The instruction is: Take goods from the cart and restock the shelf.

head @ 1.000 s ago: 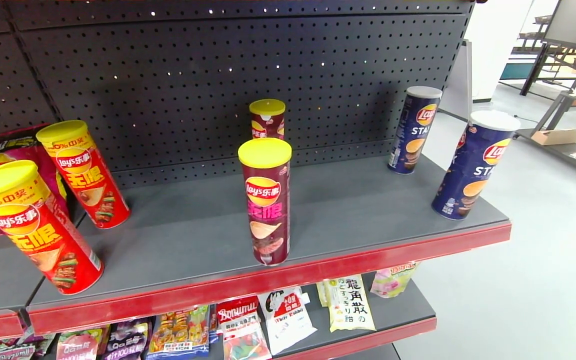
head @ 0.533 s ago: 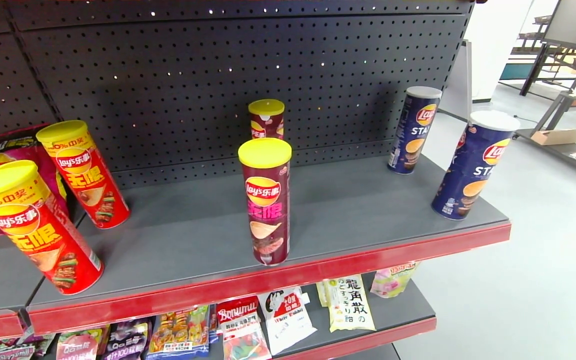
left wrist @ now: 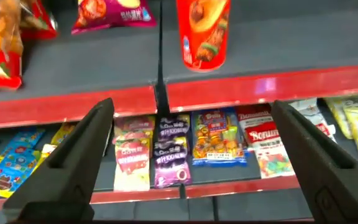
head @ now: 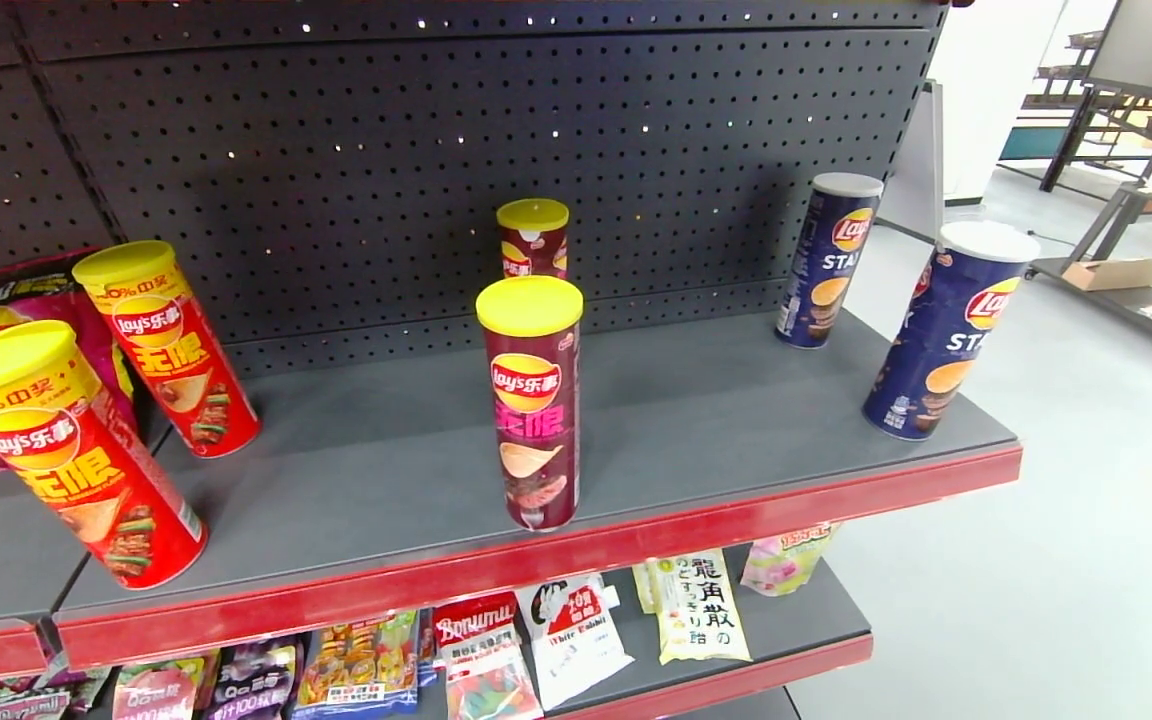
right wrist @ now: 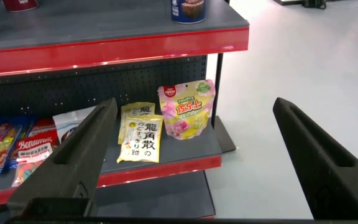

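Observation:
A grey shelf (head: 416,470) with a red front edge carries upright chip cans. Two red cans (head: 71,455) (head: 168,345) stand at the left, two maroon cans with yellow lids (head: 533,400) (head: 534,238) in the middle, and two dark blue cans (head: 946,330) (head: 828,260) at the right. My left gripper (left wrist: 191,155) is open and holds nothing, in front of the shelf's red edge (left wrist: 229,90) below a red can (left wrist: 202,31). My right gripper (right wrist: 194,155) is open with nothing in it, facing the lower shelf (right wrist: 166,168) near its right end.
A dark pegboard (head: 436,150) backs the shelf. The lower shelf holds snack bags (head: 576,630) and candy packets (right wrist: 187,107). Open grey floor (head: 1056,560) lies to the right, with a metal rack (head: 1126,210) farther back.

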